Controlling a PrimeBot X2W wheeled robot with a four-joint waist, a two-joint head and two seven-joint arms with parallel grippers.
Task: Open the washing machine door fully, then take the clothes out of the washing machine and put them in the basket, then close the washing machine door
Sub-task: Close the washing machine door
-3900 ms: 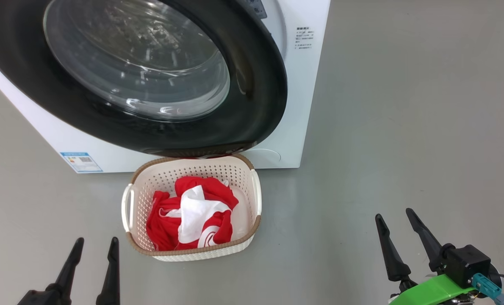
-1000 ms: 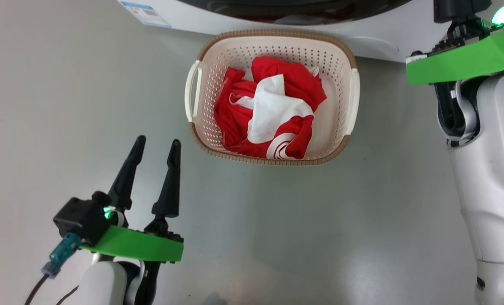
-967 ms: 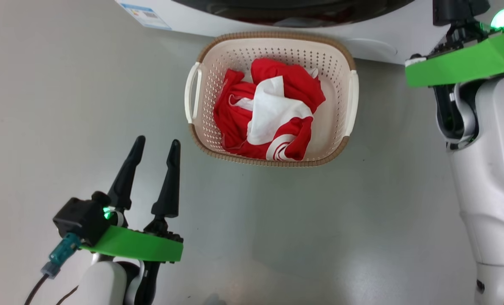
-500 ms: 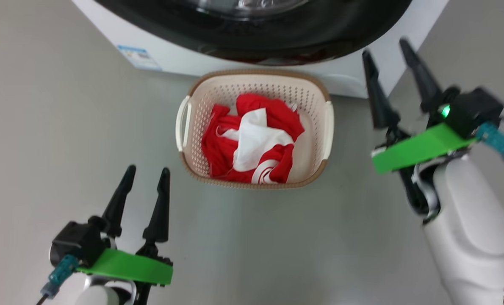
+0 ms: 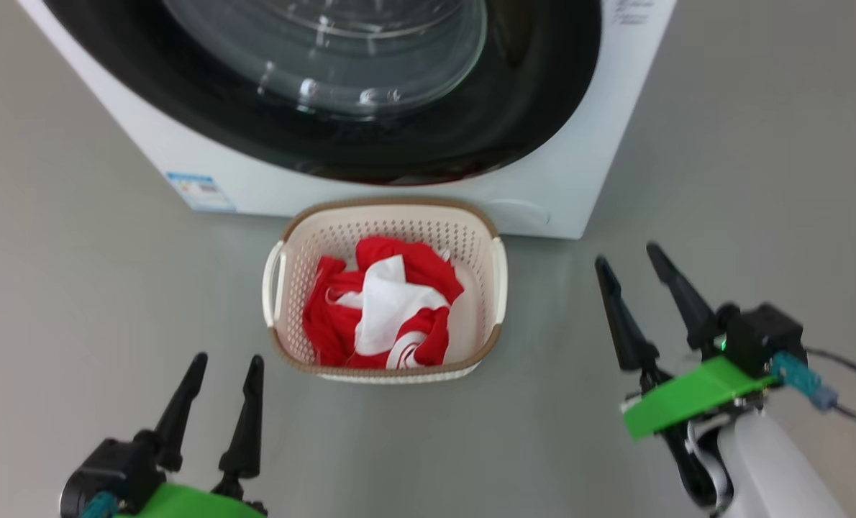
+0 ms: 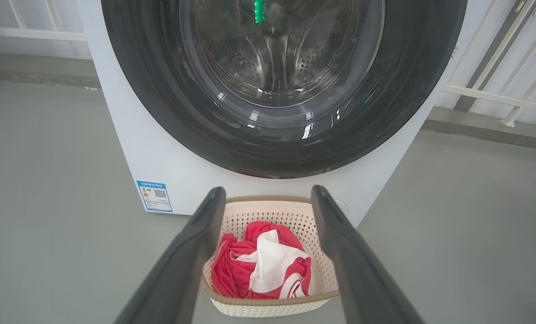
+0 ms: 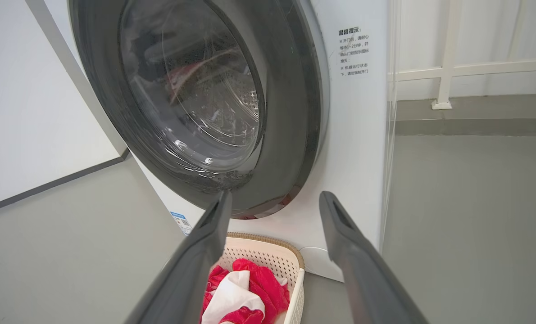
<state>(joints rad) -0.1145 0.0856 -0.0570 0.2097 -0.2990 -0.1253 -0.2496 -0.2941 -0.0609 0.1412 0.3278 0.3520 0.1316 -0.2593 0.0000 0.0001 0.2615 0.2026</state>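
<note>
Shows red clothes (image 5: 381, 316) heaped in basket (image 5: 392, 207) before washing machine door (image 5: 543, 108). Keeps left gripper (image 5: 228, 357) and right gripper (image 5: 626, 253) spread wide, empty.

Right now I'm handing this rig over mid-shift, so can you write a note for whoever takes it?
Left gripper: fingers open, empty.
Right gripper: fingers open, empty.
Clothes: red-and-white heap in the basket, on the floor before the washing machine.
Done: drum looks empty in the left wrist view; washing machine door looks shut against the front.
Left: likely nothing; confirm the door has latched, which I cannot tell.
</note>
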